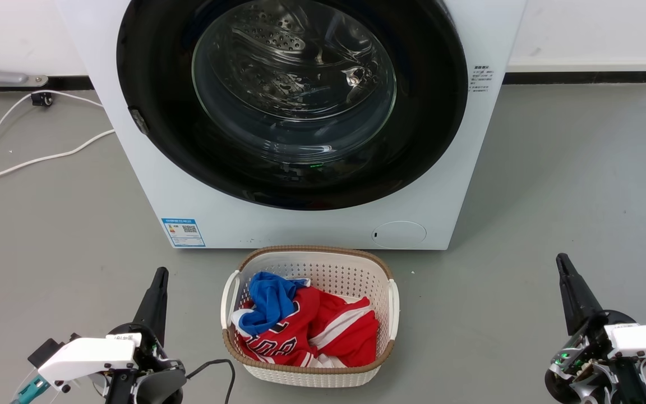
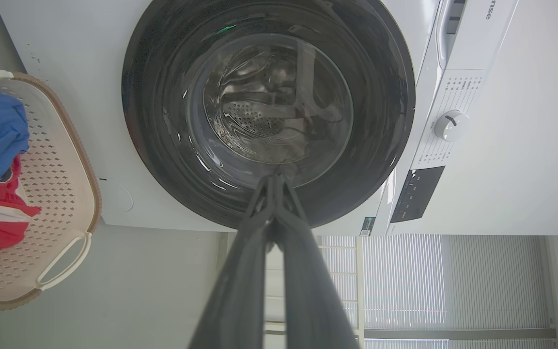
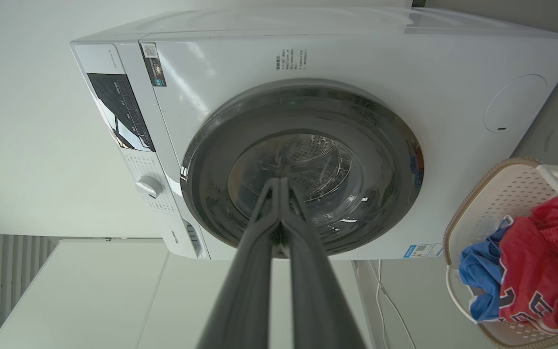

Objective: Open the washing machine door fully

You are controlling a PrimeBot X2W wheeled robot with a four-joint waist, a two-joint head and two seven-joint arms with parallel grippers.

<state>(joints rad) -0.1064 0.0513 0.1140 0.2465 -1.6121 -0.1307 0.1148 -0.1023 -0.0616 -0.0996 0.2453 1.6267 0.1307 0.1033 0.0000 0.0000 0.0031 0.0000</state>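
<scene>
The washing machine door sat shut and flush against the front of the washing machine, its black ring and glass bowl facing the robot, so the opening appeared not yet begun. Just below it on the floor stood a laundry basket holding red and blue clothes, close against the machine's foot. The left end effector and right end effector hung low on either side of the basket, well apart from the door, each with its two fingers pressed together and holding nothing, as both wrist views confirmed. The likely trouble was purchase: the glossy ring offered little to catch, so closed fingers could slide off it, and an arm reaching in low might knock the basket. Pulling at the hinge side would also get nowhere. A small grey fitting showed on the ring's left edge, but whether it was a handle, catch or hinge could not be told. The head view cut off the door's top, and no clear handle recess could be made out.
</scene>
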